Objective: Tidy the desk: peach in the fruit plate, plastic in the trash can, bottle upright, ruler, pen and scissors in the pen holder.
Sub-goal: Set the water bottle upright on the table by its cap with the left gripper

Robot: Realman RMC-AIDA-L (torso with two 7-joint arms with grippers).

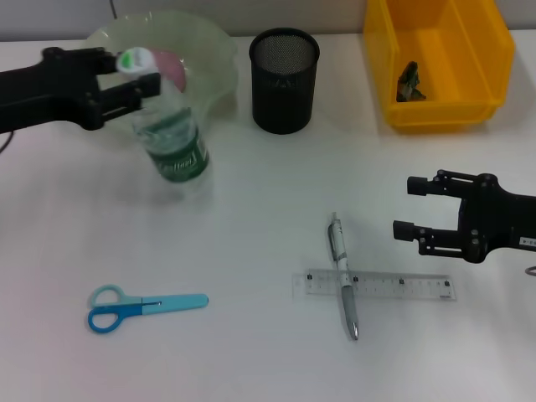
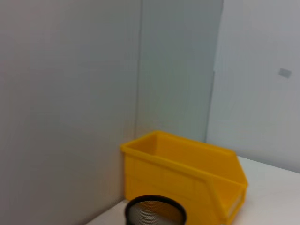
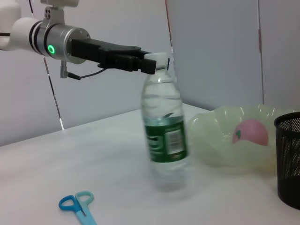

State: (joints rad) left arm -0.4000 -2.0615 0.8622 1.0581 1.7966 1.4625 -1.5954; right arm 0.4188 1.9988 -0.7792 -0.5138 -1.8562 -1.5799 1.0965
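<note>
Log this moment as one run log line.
left gripper: shut on bottle cap, upright | right gripper: open, idle | pen lies across ruler

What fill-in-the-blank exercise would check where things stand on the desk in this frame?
1. The left tool grips the clear plastic bottle at its ____.
2. The pink peach lies in the translucent green ____.
3. The silver pen lies across the clear ____.
4. The black mesh pen holder stands between the plate and the yellow ____.

Missing words: cap; fruit plate; ruler; bin
</note>
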